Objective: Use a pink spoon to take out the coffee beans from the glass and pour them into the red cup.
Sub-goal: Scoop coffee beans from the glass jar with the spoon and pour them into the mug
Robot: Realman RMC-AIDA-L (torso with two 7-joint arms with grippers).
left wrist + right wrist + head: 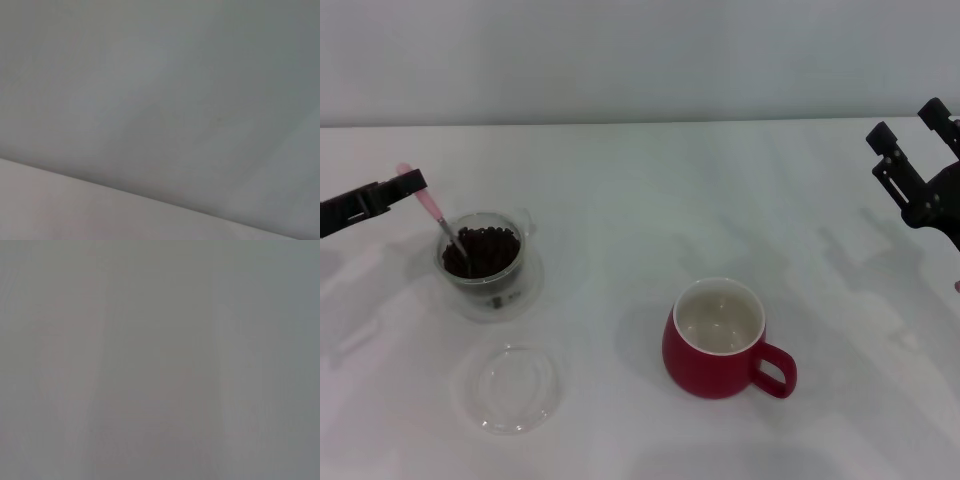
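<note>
Left gripper (pixel 408 181) clamped on the pink spoon (pixel 432 213) handle; bowl buried in coffee beans (pixel 481 249) inside the glass (pixel 485 262), just below the fingers. Right gripper (pixel 910 142) spread apart (idle), red cup (pixel 720 339) well apart.

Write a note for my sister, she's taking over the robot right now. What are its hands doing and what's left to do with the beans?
Left hand: at the table's left side, shut on the pink spoon near the top of its handle.
Right hand: idle, raised at the far right, open, holding nothing.
The spoon's bowl is down in the coffee beans inside the glass.
The red cup stands to the right of the glass, nearer the robot; no beans show in it.
A flat clear dish lies in front of the glass.
Done: spoon gripped and dipped.
Left: lift a scoop, carry it over, tip it into the red cup.
</note>
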